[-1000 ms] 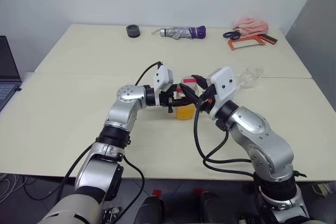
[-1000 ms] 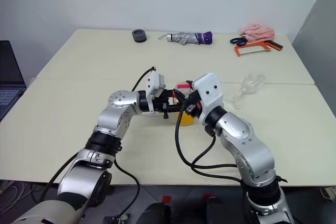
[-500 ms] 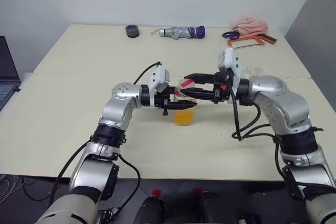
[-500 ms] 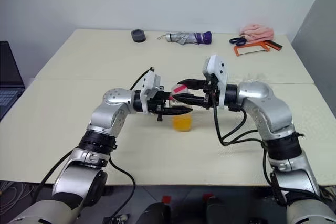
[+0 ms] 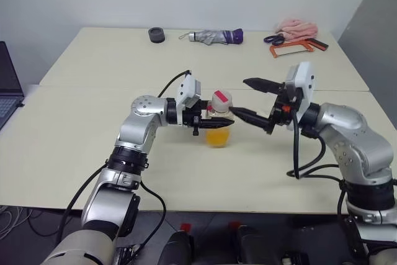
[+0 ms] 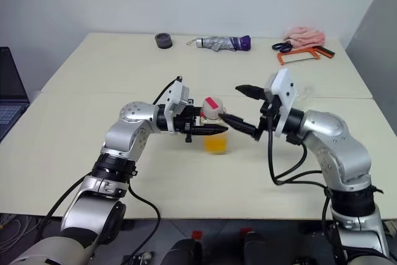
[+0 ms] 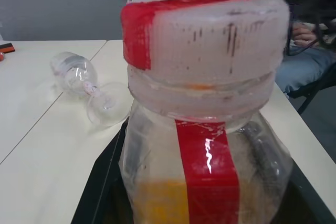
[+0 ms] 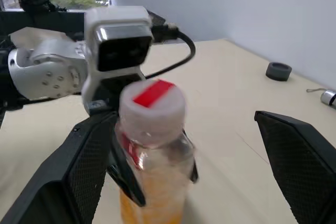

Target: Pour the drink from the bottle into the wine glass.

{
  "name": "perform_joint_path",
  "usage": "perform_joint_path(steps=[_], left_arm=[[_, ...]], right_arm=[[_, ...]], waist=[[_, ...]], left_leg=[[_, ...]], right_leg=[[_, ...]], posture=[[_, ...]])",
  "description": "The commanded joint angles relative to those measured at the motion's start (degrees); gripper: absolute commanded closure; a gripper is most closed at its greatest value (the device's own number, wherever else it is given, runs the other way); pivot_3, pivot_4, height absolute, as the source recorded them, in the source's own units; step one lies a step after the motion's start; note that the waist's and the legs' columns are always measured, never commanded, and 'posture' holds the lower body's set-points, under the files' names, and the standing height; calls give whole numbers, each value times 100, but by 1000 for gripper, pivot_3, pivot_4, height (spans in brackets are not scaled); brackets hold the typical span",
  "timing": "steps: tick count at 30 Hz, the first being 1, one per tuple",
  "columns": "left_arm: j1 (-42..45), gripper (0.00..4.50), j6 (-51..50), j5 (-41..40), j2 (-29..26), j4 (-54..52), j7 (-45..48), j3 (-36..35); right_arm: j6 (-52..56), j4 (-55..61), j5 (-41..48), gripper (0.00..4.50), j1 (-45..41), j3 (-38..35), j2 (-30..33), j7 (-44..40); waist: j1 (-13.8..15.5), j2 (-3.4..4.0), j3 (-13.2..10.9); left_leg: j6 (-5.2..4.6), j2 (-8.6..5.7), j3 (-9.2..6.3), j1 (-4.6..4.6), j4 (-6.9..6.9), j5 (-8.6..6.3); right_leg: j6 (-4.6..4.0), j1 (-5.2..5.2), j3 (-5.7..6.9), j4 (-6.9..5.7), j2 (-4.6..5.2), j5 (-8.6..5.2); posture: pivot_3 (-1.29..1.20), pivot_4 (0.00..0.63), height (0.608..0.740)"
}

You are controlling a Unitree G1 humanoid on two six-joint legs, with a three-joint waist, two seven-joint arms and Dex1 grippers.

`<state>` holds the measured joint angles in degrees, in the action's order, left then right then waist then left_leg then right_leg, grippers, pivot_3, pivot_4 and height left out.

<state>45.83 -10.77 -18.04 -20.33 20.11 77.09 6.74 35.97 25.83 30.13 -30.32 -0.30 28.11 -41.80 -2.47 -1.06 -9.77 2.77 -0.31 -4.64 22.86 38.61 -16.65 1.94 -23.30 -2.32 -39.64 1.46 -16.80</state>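
The left gripper (image 5: pixel 214 119) is clamped on the bottle (image 5: pixel 218 122), its two black fingers pressed against the clear body just under the neck, one on each side, and the arm reaches in level from the bottle's left. The bottle stands upright, its base at or just above the table (image 5: pixel 87 128); contact with the surface cannot be confirmed. Its pale cap (image 5: pixel 221 98) with the red band is in place, and a red label strip (image 7: pixel 207 182) runs down the wall. The drink (image 5: pixel 217 138), an orange-yellow liquid, fills only the lower part of the bottle. The right gripper (image 5: pixel 254 99) sits just to the right of the bottle with its fingers spread wide and nothing between them; the lower finger's tip points at the bottle near the neck and lies close to it, the upper finger stands higher and apart from the cap. In the right wrist view the bottle stands between that gripper's two fingers, nearer to one, with clear space to the other. The wine glass (image 7: pixel 86 85) lies on its side on the table, beyond the bottle and well apart from it, as seen in the left wrist view. Far behind the bottle, along the table's back edge, lie a dark roll of tape (image 5: pixel 157 35), a folded umbrella (image 5: pixel 216 37), scissors (image 5: pixel 273 39), an orange-framed saw (image 5: pixel 296 48) and a pink cloth (image 5: pixel 296 28). A laptop (image 5: pixel 9 85) rests far to the bottle's left.
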Motion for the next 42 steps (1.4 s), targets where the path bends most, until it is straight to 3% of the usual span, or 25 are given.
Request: perform_joint_path(steps=[1, 9, 19, 37, 42], left_arm=[[99, 2704, 146, -100, -23, -131, 49, -56], [142, 2704, 255, -57, -10, -2, 62, -30], [95, 2705, 269, -54, -82, 28, 77, -57], [167, 2712, 288, -87, -179, 286, 113, -145], [177, 2712, 294, -87, -168, 320, 104, -150]], right_arm=[[-161, 509, -427, 0, -18, 421, -180, 516], [-369, 344, -811, 0, -141, 716, -360, 726], [-439, 22, -1026, 0, -167, 556, -358, 881], [340, 660, 178, 0, 105, 345, 50, 285], [-9, 437, -453, 0, -213, 634, -202, 786]], waist=[[-7, 0, 0], [7, 0, 0], [11, 0, 0], [11, 0, 0], [0, 0, 0]], left_leg=[[-2, -1, -1, 0, 10, -1], [-13, -5, -3, -3, 30, -7], [-9, -5, -3, -3, 28, -4], [-17, -5, -4, -2, 28, -8], [-17, -5, -2, -3, 28, -9]], right_leg=[[0, 0, 0, -12, -4, 0], [0, 3, 1, -32, -13, 0], [0, 3, 1, -32, -13, 0], [0, 3, 2, -31, -13, 0], [0, 2, 1, -32, -14, 0]], posture=[[0, 150, 740], [0, 150, 740], [0, 150, 740], [0, 150, 740], [0, 150, 740]])
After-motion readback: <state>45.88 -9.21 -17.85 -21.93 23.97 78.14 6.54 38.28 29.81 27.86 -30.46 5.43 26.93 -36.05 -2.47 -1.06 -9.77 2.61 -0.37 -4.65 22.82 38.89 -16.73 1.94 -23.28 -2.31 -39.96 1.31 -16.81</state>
